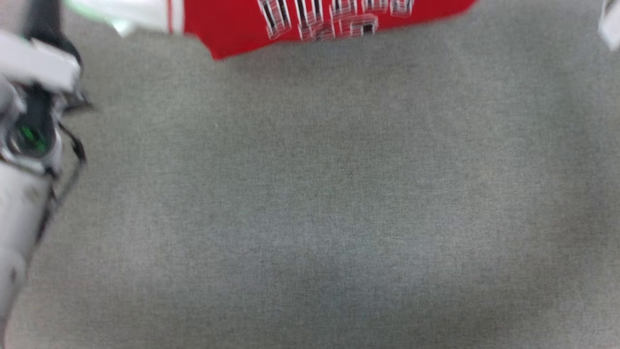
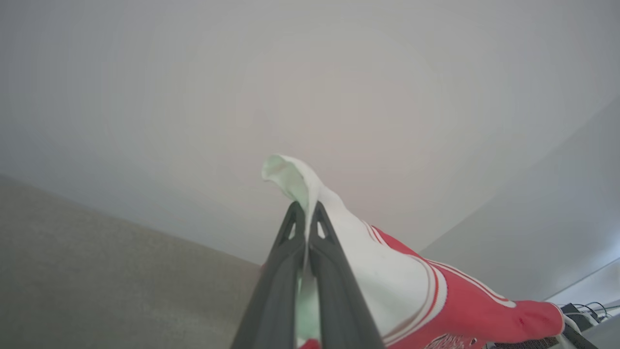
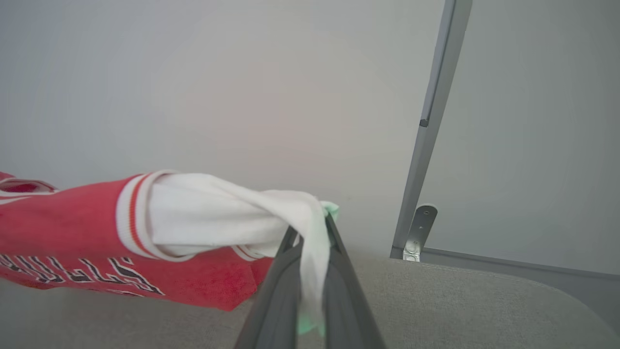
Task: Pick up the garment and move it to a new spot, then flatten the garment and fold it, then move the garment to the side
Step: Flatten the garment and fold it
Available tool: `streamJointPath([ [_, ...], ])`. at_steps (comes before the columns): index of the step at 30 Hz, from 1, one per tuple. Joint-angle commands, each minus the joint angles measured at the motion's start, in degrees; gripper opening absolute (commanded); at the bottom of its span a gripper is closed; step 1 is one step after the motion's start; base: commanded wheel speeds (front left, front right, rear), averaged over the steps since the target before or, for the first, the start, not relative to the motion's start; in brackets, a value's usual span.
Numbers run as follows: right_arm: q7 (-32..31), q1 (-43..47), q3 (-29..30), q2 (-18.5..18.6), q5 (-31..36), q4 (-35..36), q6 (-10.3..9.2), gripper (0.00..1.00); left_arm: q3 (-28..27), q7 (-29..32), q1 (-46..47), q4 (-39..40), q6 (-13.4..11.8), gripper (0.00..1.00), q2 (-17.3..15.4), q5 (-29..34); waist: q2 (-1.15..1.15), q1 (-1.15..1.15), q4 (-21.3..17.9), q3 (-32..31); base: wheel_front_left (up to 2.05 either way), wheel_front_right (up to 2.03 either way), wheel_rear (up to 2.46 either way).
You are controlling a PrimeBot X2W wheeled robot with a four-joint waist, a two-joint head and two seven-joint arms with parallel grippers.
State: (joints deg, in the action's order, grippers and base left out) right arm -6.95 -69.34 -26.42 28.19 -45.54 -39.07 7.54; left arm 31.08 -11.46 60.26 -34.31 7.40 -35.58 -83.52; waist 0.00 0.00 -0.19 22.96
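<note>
My shirt [image 1: 310, 22] lies blurred across the top edge of the head view. Its red body with black-and-white lettering is at upper centre, and a white sleeve with a red stripe is at upper left. The lower red edge shows against the grey surface [image 1: 310, 203], but I cannot tell whether it touches.

In the left wrist view, my left claw [image 2: 306, 209] is squeezed tight on one white sleeve. The fingers are pressed together on a thin fold of cloth, and a flap pokes up past the tips at mid-frame. From there the sleeve runs down to the lower right, past striped trim into the red body.

In the right wrist view, my right claw [image 3: 311, 227] is clamped on the other white sleeve. The cloth is bunched at the tips and drapes down between the fingers at bottom centre. The sleeve stretches left to its striped trim, then to the red body with its lettering at lower left.

My left arm [image 1: 29, 121] shows pale and dark along the left edge of the head view, with a green light on it. A pale blurred shape [image 1: 610, 24] sits in the upper right corner; I cannot tell what it is.

A pale wall [image 2: 310, 87] backs both wrist views. A grey post [image 3: 431, 121] rises at upper right of the right wrist view, with a metal bracket [image 3: 419, 232] at its foot. Dark cables [image 2: 581, 310] lie in the lower right corner of the left wrist view.
</note>
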Motion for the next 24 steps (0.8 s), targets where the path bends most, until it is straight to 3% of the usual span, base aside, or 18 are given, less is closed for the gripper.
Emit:
streamJointPath([
  [1,-0.7,3.6,0.1,1.5,-1.3,2.3,-0.11,0.0,0.1,-0.5,-3.6,2.4,0.2,0.0,-0.8,-0.6,0.0,0.0,0.3,-2.2,0.0,0.0,0.0],
  [9,-5.4,22.3,4.3,7.1,-4.5,16.2,-0.1,0.0,-1.3,-3.2,-24.6,15.8,0.1,0.0,-4.0,-2.1,0.0,0.0,0.5,-6.1,0.0,0.0,0.0],
  [13,-9.4,32.4,8.1,8.6,-5.4,23.0,-0.11,0.0,-2.3,-3.7,-33.8,21.0,-1.6,0.0,-4.5,-0.3,0.0,0.0,0.8,-7.7,0.0,0.0,0.0],
  [24,-19.9,54.1,17.7,6.1,-3.1,37.8,-0.1,0.0,-9.5,-3.7,-52.8,30.9,-4.5,0.0,-1.3,1.2,0.0,0.0,-0.1,-10.0,0.0,0.0,0.0],
])
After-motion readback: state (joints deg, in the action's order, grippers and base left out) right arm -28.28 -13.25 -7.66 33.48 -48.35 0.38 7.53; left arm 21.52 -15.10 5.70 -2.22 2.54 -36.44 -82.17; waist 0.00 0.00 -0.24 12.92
